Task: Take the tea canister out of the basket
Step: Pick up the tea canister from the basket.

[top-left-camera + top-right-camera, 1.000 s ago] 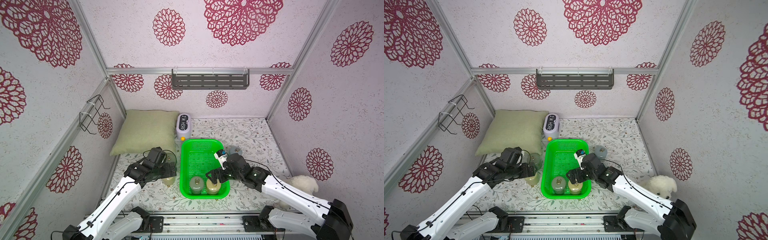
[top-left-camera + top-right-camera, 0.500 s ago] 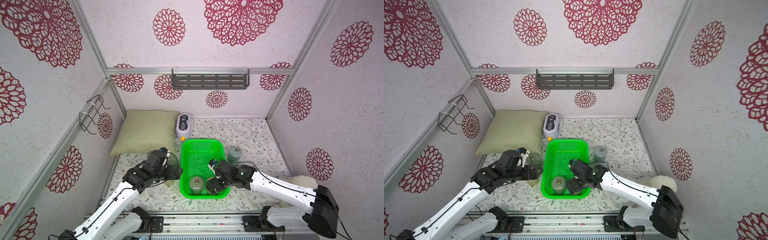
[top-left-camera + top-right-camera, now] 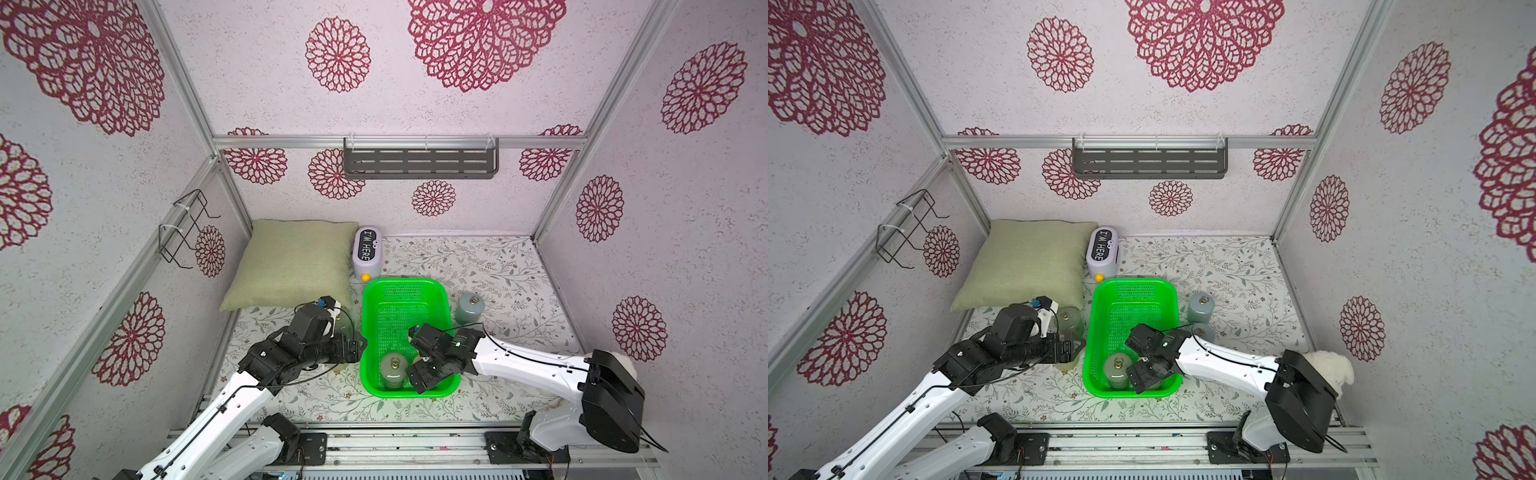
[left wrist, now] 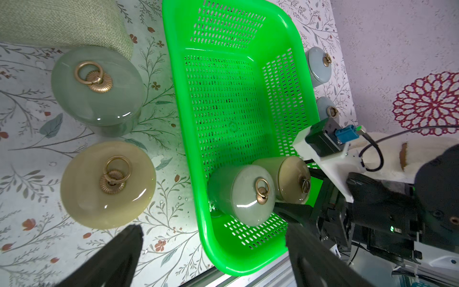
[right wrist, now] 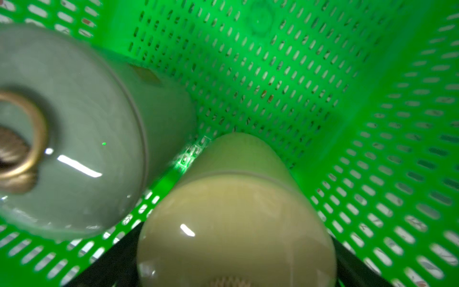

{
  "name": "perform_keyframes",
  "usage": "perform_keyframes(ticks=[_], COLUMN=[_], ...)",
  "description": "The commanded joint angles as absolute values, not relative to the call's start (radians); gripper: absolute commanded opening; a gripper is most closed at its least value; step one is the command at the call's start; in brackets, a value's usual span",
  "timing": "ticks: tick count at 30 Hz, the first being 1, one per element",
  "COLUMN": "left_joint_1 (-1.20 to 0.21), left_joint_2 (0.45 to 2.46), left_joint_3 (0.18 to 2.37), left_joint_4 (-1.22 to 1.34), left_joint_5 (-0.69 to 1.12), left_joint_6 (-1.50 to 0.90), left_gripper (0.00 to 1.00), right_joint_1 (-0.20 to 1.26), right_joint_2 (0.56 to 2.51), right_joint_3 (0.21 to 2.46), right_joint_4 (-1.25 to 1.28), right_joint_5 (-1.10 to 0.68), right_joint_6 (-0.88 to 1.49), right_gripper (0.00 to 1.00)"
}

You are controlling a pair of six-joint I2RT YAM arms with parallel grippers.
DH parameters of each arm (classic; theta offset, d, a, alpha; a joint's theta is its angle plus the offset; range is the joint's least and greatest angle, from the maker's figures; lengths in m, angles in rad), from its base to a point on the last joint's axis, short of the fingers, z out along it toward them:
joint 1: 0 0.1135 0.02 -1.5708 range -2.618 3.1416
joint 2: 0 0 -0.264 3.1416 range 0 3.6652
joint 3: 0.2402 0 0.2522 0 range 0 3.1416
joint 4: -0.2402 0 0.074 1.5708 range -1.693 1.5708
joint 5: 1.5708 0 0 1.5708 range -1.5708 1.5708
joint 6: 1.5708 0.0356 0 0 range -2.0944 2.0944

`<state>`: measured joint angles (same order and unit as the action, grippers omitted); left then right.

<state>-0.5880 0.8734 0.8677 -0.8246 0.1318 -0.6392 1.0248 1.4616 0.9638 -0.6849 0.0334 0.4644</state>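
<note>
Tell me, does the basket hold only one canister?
No, the left wrist view shows two in the basket: a pale green canister and a beige canister side by side.

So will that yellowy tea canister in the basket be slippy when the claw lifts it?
Probably slippery: the yellow tea canister has a glossy glaze with highlights. It looks ceramic, so likely heavy and breakable. Its separate lid might lift off if tilted.

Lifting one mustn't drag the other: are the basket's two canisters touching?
Apart: the right wrist view shows basket mesh between the green canister and the yellow canister.
</note>
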Motion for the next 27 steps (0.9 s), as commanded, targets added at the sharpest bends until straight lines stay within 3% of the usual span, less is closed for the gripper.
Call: perform_keyframes(ticks=[1,6,9,13,14,27], left_joint_1=[-0.6,-0.601,-0.603,-0.603,-0.603,-0.603], left_joint_2=[0.867,0.867,0.867,0.87,0.872,0.879], left_joint_3=[0.857,0.857,0.857,0.858,0.859,0.862], left_joint_4=[-0.81,-0.811,-0.811,-0.81,-0.811,-0.815], left_joint_5=[0.113,0.107,0.104,0.103,0.103,0.094], left_joint_6=[-0.633,-0.634,-0.634,-0.633,-0.633,-0.638], left_gripper=[0.97,0.97,0.97,0.97,0.97,0.97], right_joint_1=[1.025,1.025,1.025,1.025,1.025,1.023], right_joint_2=[1.492,1.511,1.509,1.497,1.493,1.371], right_joint_3=[0.967,0.966,0.96,0.96,0.96,1.022], right_joint_4=[-0.717,-0.711,-0.711,-0.712,-0.713,-0.779], right_joint_5=[0.069,0.082,0.088,0.093,0.095,0.144], right_joint_6=[0.462,0.456,0.456,0.454,0.455,0.485], right_gripper=[0.99,0.97,0.89,0.65,0.63,0.63])
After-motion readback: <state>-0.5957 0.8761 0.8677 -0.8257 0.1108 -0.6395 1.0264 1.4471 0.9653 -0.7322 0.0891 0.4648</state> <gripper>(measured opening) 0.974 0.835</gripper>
